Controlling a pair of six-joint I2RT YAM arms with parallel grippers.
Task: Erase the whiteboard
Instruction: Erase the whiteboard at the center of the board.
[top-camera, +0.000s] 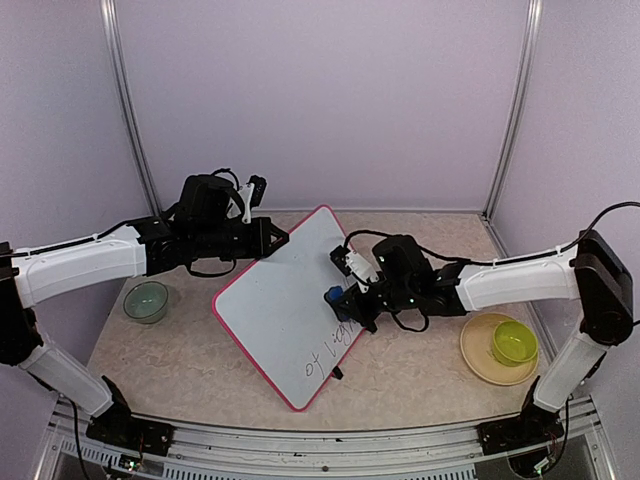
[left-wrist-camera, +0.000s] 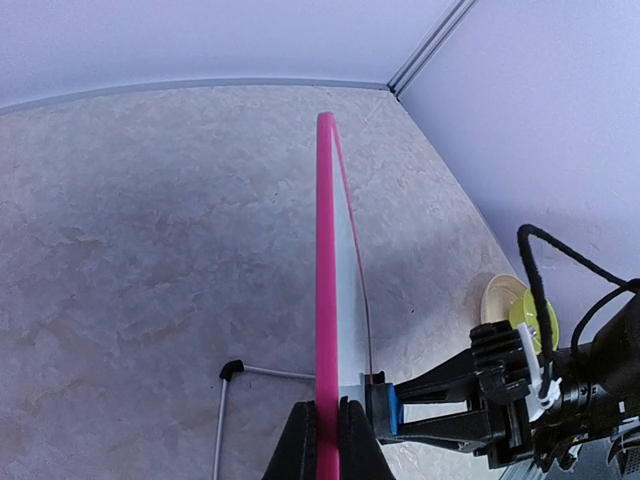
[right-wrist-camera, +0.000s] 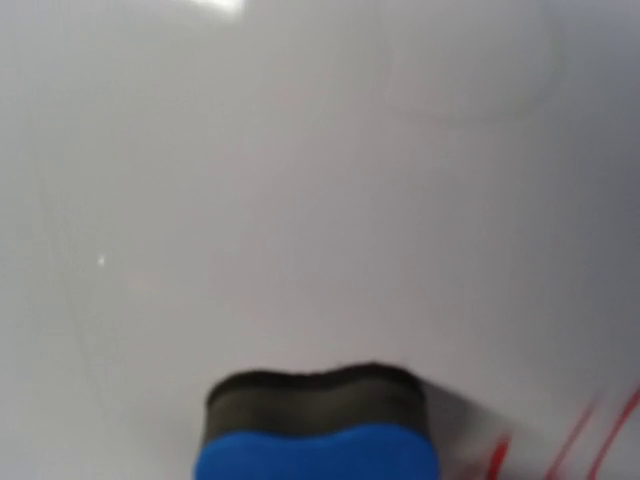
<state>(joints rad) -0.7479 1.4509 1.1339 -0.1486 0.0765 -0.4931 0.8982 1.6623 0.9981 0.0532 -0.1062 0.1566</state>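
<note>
Right wrist shows dark felt on the eraser (right-wrist-camera: 318, 430), seemingly touching whiteboard (right-wrist-camera: 300, 180).

The whiteboard (top-camera: 285, 300) stands tilted in the middle of the table (top-camera: 180, 365), between the two arms. The left gripper (top-camera: 266, 240) is at its far left edge, with one finger on each side of the rim. The right gripper (top-camera: 343, 302) is at the right side of the board and presses an eraser (top-camera: 333, 296) against its face. Some writing (top-camera: 325, 355) lies nearer, along the right edge. A bowl (top-camera: 146, 300) sits left of the board. A plate (top-camera: 480, 352) sits on the right, with a cup (top-camera: 513, 342) on it.
</note>
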